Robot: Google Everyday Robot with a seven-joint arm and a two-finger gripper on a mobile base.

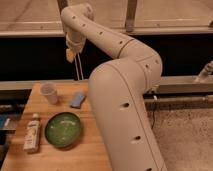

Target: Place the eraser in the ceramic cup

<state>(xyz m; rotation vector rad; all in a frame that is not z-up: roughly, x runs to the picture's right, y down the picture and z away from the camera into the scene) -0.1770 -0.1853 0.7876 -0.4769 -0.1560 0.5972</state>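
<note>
The ceramic cup (49,93) is small, pale and handle-free, standing upright at the back left of the wooden table (30,107). My gripper (73,56) hangs high above the table's back edge, to the right of and well above the cup. It is shut with no eraser to be seen in it; its narrow black fingers with two pale stripes hang down against the dark background. The fingers' lower end is in line with the blue-grey pad.
A blue-grey soft pad (78,99) lies right of the cup. A round green bowl (63,129) sits in front of it, and a white bottle (32,133) lies at the left front. My bulky arm (120,115) covers the table's right side.
</note>
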